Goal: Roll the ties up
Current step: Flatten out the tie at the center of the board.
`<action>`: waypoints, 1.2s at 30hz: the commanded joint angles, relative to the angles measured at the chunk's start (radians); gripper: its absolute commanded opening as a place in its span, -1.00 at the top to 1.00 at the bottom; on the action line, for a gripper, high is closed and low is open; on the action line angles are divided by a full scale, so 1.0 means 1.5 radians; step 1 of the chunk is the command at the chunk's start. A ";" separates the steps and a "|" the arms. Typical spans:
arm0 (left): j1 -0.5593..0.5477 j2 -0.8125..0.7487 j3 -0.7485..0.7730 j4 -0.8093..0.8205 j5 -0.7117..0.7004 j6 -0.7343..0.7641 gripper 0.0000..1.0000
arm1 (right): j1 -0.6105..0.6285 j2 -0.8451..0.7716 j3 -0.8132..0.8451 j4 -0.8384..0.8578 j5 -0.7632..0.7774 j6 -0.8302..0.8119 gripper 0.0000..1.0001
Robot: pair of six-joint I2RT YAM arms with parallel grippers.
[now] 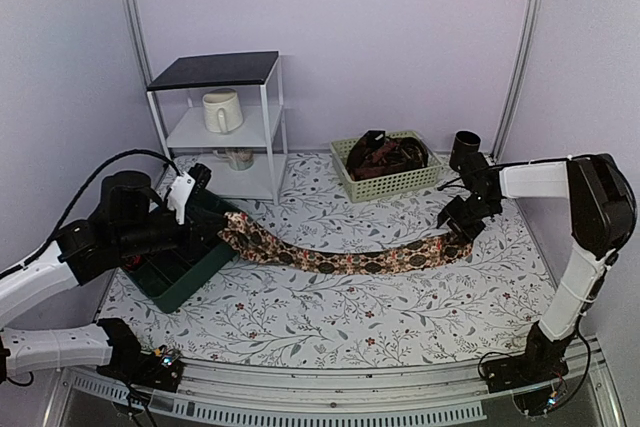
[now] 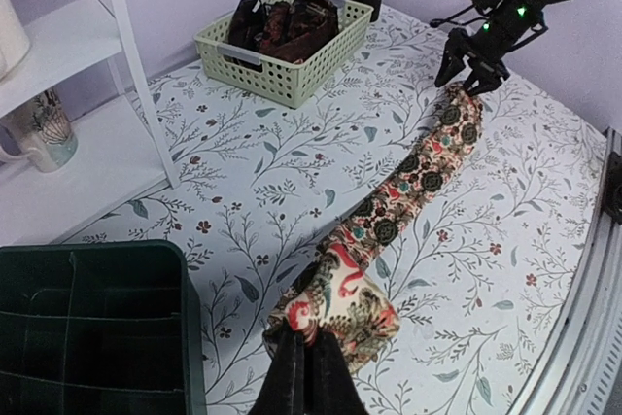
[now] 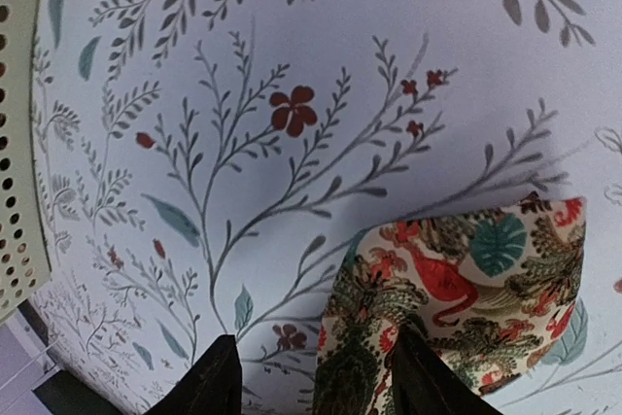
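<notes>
Pinching one end of the floral tie (image 2: 428, 180), the left fingers (image 2: 290, 381) are closed tight. The right fingers (image 3: 216, 381) stand parted astride its other end.

The table's (image 1: 330, 337) near strip lies open; behind the stretched tie (image 1: 350, 259), a gap between shelf (image 1: 215, 69) and basket (image 1: 395, 185) looks passable.

Left fingers (image 2: 292, 376) pinched shut; right fingers (image 3: 219, 386) parted, pointing steeply downward.

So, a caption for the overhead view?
Left gripper pinches one end of a patterned tie; right gripper open over the other.
</notes>
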 commanded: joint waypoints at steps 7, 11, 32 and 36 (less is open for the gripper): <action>0.000 -0.008 0.001 0.060 0.071 0.087 1.00 | -0.008 0.073 0.085 -0.019 0.063 -0.016 0.85; 0.001 0.015 0.042 0.087 0.092 0.172 1.00 | -0.033 0.033 0.080 0.116 -0.005 -0.101 1.00; -0.294 0.209 -0.029 0.145 0.116 0.463 1.00 | -0.124 -0.216 -0.337 0.401 -0.002 -0.193 0.88; -0.344 0.215 -0.039 0.146 0.123 0.451 1.00 | -0.131 -0.256 -0.356 0.339 0.060 -0.188 0.84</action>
